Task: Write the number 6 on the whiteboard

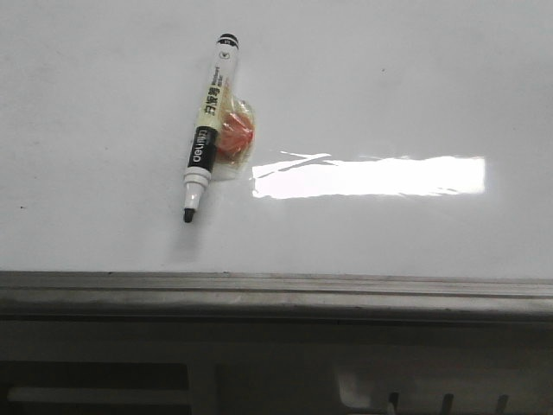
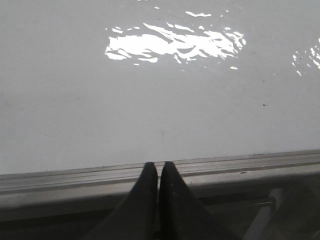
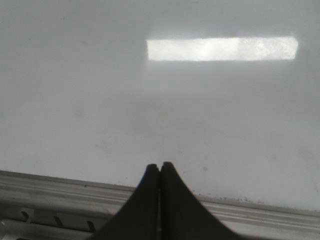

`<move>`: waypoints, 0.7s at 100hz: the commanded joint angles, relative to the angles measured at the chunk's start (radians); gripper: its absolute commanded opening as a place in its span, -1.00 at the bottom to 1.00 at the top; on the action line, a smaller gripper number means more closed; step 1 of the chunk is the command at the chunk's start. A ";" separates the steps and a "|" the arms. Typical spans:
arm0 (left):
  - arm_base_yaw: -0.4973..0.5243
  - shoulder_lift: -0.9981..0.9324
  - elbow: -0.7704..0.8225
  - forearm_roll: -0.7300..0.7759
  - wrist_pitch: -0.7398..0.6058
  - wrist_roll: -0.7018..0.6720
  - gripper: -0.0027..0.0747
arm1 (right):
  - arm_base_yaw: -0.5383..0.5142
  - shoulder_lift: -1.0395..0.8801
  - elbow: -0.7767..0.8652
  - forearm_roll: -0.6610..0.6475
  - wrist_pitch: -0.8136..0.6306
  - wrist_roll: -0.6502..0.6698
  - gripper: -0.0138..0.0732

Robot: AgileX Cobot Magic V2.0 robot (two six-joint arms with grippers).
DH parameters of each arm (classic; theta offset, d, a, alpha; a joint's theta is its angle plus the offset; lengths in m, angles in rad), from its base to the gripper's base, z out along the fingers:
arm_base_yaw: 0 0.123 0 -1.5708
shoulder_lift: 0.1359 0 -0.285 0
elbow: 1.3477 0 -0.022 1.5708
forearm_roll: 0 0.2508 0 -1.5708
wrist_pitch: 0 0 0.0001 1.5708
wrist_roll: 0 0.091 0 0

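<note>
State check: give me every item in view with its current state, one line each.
marker: uncapped, lying on the board, tip toward the near rim, propped on the orange piece.
orange piece: under the marker, in clear wrap.
whiteboard: blank, no number 6 drawn yet, glare patch.
left gripper: shut, empty, over the board's rim.
right gripper: shut, empty, over the board's rim.
</note>
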 commanded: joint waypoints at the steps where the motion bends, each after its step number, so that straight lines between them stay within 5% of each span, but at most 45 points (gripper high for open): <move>1: 0.004 -0.017 0.044 -0.002 -0.032 -0.012 -0.98 | -0.005 -0.019 0.025 -0.012 -0.054 -0.012 -0.81; 70: 0.004 -0.017 0.044 -0.002 -0.032 -0.012 -0.98 | -0.005 -0.019 0.025 -0.061 -0.054 -0.012 -0.81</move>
